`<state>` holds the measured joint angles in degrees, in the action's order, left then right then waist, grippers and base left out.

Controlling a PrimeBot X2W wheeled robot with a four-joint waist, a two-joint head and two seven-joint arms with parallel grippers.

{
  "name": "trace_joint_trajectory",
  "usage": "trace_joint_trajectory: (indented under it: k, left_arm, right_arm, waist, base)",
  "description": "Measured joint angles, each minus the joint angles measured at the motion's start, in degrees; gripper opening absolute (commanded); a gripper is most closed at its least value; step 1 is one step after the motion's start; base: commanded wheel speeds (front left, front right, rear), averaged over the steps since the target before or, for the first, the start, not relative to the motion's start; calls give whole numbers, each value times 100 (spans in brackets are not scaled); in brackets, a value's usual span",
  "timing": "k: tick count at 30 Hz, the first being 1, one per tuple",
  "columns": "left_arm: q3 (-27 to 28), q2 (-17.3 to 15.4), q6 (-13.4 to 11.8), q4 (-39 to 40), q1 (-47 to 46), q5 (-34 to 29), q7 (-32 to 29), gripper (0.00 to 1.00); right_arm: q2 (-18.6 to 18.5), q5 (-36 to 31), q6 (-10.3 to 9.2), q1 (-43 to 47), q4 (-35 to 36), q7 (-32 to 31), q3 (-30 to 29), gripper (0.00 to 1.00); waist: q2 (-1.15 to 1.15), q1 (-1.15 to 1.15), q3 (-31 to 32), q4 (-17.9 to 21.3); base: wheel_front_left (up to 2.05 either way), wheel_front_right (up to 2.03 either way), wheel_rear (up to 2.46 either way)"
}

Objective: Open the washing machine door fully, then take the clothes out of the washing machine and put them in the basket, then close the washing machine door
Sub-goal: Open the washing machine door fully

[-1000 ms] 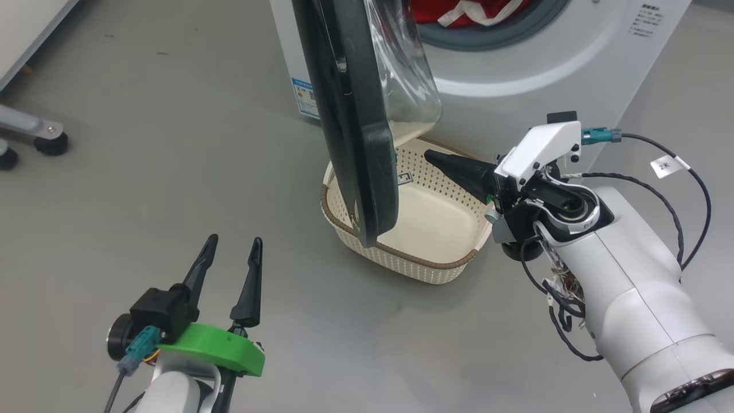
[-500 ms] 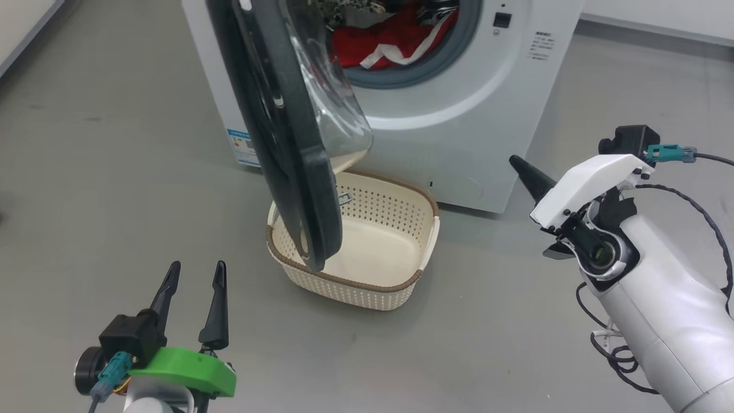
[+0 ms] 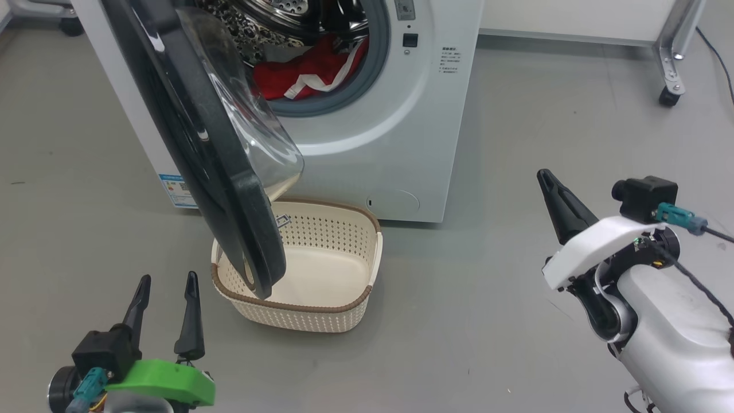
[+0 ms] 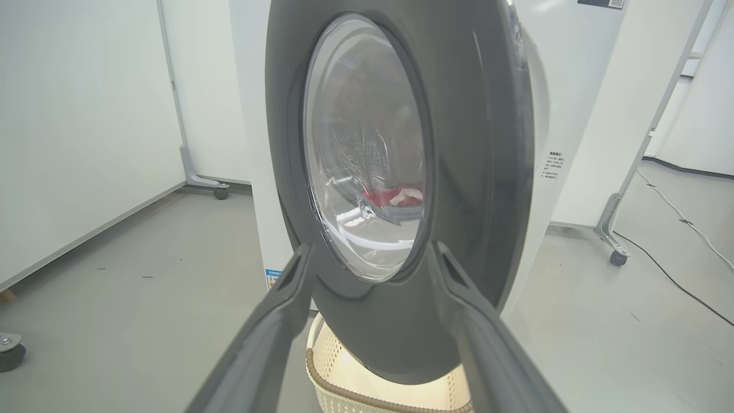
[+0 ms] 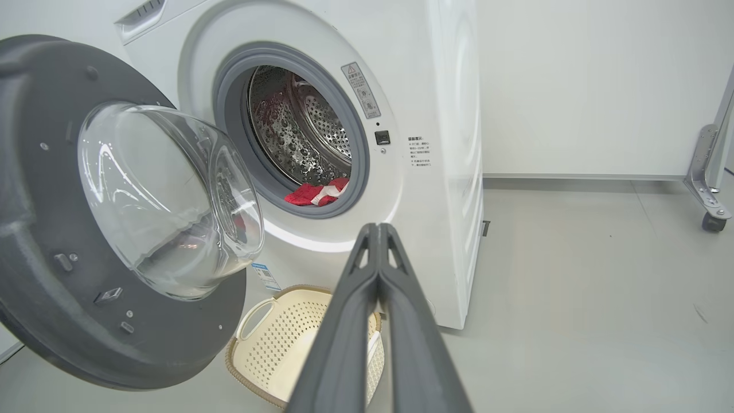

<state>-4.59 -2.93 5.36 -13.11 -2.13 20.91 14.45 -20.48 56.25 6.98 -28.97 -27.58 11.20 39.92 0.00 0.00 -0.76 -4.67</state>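
Note:
The white washing machine (image 3: pixel 373 143) stands ahead with its black-rimmed door (image 3: pixel 218 189) swung out to the left, the glass bowl facing the drum. Red and white clothes (image 3: pixel 298 74) lie in the drum's bottom. The cream basket (image 3: pixel 298 318) sits on the floor under the door's lower edge, with nothing in it. My left gripper (image 3: pixel 168 277) is open, low at the left, facing the door's outer face (image 4: pixel 476 172). My right gripper (image 3: pixel 546 176) is shut and holds nothing, right of the machine, pointing at its opening (image 5: pixel 377 228).
A metal frame leg on a caster (image 3: pixel 668 86) and a cable (image 3: pixel 717 51) stand at the back right. White wall panels run behind and to the left of the machine. Another caster (image 4: pixel 8 350) sits far left on the grey floor.
The head camera has lifted, showing more of the machine. My right gripper has pulled back from beside the door over the basket to the right. The left gripper keeps its pose.

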Motion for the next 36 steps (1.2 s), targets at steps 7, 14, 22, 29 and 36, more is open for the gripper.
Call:
trace_joint_trajectory:
  k: [7, 14, 22, 29, 36]
  left_arm:
    - [47, 3, 0, 62, 38, -93, 0, 100]
    - [221, 3, 0, 109, 150, -93, 0, 100]
    - [294, 10, 7, 148, 165, -121, 0, 100]
    - [353, 14, 8, 164, 204, -125, 0, 100]
    - [372, 18, 24, 166, 204, -125, 0, 100]
  right_arm:
    - [-130, -377, -170, 500, 132, 380, 0, 0]
    - [-149, -795, -528, 837, 349, 375, -115, 0]
    - [-18, -1263, -958, 1207, 980, 366, -858, 100]
    - [110, -1703, -1066, 1631, 1416, 366, -1140, 100]
    - [233, -1925, -1068, 1947, 1686, 366, -1349, 100]
  waist:
    - [0, 0, 109, 213]
    - [0, 0, 137, 350]
    - [0, 0, 124, 469]
    - [0, 0, 100, 581]
    - [0, 0, 71, 602]
  base:
    - [0, 0, 0]
    - [0, 0, 0]
    - [0, 0, 0]
    - [0, 0, 0]
    - [0, 0, 0]
